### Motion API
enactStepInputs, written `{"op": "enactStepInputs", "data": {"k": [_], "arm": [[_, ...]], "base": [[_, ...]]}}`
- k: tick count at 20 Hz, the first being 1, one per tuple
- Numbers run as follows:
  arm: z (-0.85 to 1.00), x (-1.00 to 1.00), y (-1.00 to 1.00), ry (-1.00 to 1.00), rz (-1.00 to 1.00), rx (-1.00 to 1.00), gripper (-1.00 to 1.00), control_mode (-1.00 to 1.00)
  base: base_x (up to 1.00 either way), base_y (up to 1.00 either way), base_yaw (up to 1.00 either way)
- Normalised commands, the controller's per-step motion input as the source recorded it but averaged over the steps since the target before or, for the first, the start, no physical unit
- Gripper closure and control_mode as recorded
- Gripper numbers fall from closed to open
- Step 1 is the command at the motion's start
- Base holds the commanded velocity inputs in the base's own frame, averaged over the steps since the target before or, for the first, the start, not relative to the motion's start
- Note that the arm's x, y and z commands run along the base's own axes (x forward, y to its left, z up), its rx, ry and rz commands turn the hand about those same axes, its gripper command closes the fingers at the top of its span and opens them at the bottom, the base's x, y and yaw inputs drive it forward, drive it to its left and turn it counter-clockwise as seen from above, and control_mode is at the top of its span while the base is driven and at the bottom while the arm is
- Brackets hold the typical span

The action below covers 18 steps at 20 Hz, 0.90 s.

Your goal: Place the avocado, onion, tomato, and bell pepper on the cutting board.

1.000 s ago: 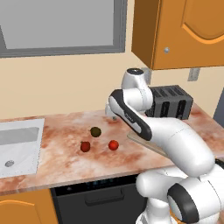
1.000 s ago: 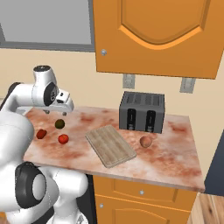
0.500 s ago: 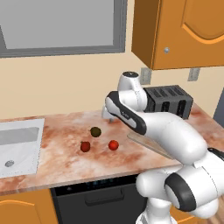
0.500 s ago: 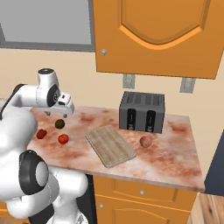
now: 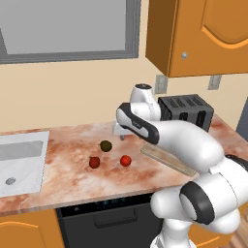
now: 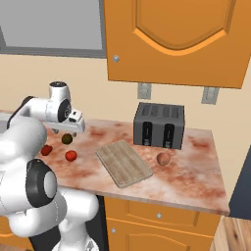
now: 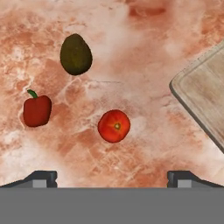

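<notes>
The hand [image 7: 112,177] is spread wide and empty above the tomato [image 7: 113,126], bell pepper [image 7: 36,110] and avocado [image 7: 75,54] on the surface [image 7: 144,57].

We find no readable text, label, brand or number anywhere; the toaster [image 6: 159,125] front and the wall outlets [image 6: 143,91] seem blank, though they render small.
</notes>
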Motion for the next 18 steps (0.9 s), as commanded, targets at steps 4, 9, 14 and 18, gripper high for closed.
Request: {"op": "enactStepInputs", "data": {"k": [4,9,14,18], "arm": [[-0.24,0.04,0.00,0.06,0.00,0.01,-1.00,-1.00],[-0.21,0.06,0.00,0.03,0.00,0.00,-1.00,-1.00],[-0.22,0.10,0.00,0.00,0.00,0.00,-1.00,-1.00],[-0.24,0.10,0.01,0.00,0.00,0.00,-1.00,-1.00]], "base": [[0.00,0.00,0.00],[0.00,0.00,0.00],[0.00,0.00,0.00],[0.00,0.00,0.00]]}}
